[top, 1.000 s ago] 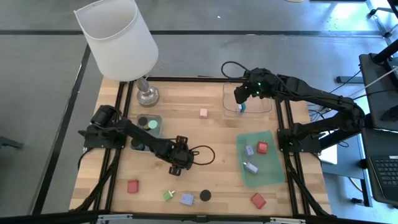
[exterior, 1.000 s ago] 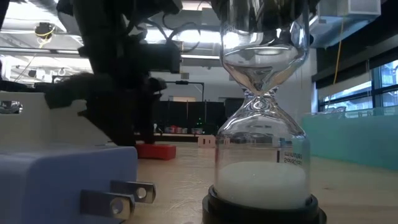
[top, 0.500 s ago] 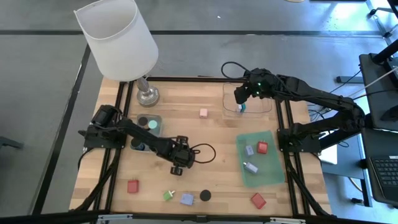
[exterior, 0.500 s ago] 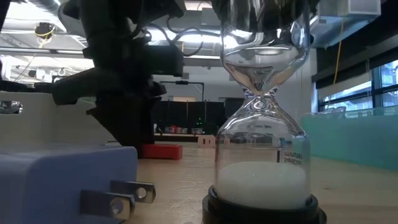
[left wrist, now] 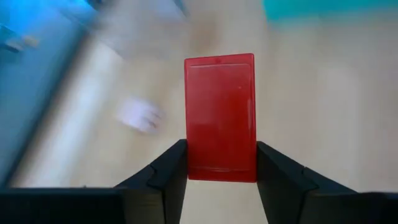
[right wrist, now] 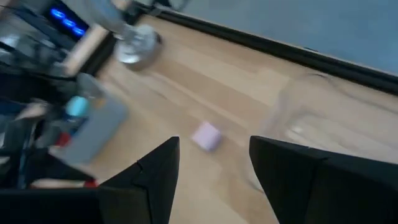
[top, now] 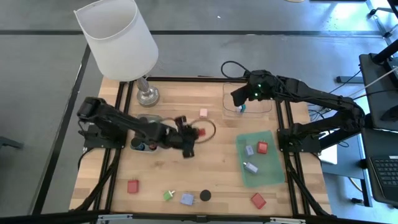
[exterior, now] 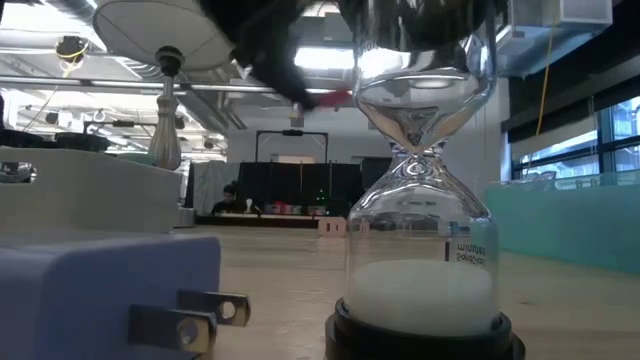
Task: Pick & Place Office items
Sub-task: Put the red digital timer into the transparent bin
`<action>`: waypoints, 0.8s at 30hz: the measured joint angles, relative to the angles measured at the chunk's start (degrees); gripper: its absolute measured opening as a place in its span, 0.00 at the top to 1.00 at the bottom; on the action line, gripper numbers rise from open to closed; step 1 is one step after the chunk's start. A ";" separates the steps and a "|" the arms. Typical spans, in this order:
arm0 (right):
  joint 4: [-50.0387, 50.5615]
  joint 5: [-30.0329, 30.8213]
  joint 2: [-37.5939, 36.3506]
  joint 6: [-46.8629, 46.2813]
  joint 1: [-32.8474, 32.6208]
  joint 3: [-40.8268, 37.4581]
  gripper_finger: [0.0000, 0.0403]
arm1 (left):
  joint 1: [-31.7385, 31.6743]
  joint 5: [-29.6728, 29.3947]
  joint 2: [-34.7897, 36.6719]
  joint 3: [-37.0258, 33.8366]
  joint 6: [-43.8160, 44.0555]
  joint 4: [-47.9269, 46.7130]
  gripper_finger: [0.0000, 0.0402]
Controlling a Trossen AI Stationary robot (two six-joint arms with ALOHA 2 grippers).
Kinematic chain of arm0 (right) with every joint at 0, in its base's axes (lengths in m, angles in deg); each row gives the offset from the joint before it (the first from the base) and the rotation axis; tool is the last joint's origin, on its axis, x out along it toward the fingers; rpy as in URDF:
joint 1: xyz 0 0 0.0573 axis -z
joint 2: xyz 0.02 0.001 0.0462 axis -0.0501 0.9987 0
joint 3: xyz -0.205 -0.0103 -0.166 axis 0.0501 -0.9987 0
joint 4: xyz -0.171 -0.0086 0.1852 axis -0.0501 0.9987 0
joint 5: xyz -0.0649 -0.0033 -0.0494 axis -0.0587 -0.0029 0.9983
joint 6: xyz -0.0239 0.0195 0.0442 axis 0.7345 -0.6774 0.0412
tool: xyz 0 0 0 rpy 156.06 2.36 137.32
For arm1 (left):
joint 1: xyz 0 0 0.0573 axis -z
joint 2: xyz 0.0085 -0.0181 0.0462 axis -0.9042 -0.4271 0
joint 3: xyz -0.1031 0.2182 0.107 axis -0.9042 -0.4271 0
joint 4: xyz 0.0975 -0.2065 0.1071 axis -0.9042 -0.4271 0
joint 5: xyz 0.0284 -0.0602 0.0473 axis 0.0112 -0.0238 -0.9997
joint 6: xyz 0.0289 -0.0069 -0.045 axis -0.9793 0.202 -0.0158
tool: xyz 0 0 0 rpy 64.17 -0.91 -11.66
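Observation:
My left gripper point(top: 193, 133) is shut on a red block point(left wrist: 220, 115) above the table's middle left. A pink block point(top: 203, 113) lies just beyond it. Over the clear tray point(top: 262, 103) at the far right hangs my right gripper point(top: 239, 98), open with nothing between its fingers; a teal bit point(top: 242, 108) lies in that tray. The green tray point(top: 271, 169) holds a lilac-blue block point(top: 249, 150), a red block point(top: 262, 147) and one more piece. Near the front edge lie red blocks point(top: 133, 186), a green bit point(top: 168, 195), a lilac-blue block point(top: 186, 199) and a black cap point(top: 205, 195). My left gripper pinches the red block between its two fingers, one on each long side, at the end nearest the gripper point(left wrist: 194, 163). The fingers slant down and lie along the block. The block is lifted clear of the table and shows above it in the low view point(exterior: 335, 98).
A white-shaded lamp point(top: 118, 37) stands at the far left on a metal base point(top: 148, 96). A small tray point(top: 157, 118) with dark caps sits under the left arm. An hourglass point(exterior: 420, 200) and a lilac-blue plug point(exterior: 110, 290) stand close to the low camera.
My left gripper has risen from the table and gone toward the far edge and a little right, turning as it went. The red block, which lay on the table beside its fingers, has come up with it and hangs clear. The right arm has begun to move, its gripper shifting and turning a little.

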 joint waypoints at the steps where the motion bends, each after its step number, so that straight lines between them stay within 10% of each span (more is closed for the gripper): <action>1: -1.25 -0.21 0.00 -0.59 -0.81 0.00 0.51 | -0.47 -1.94 1.00 0.65 -0.85 0.93 0.61; 24: -23.34 -5.47 3.23 -3.04 -14.75 0.00 0.32 | -3.75 -15.72 3.58 5.48 -15.60 13.04 0.62</action>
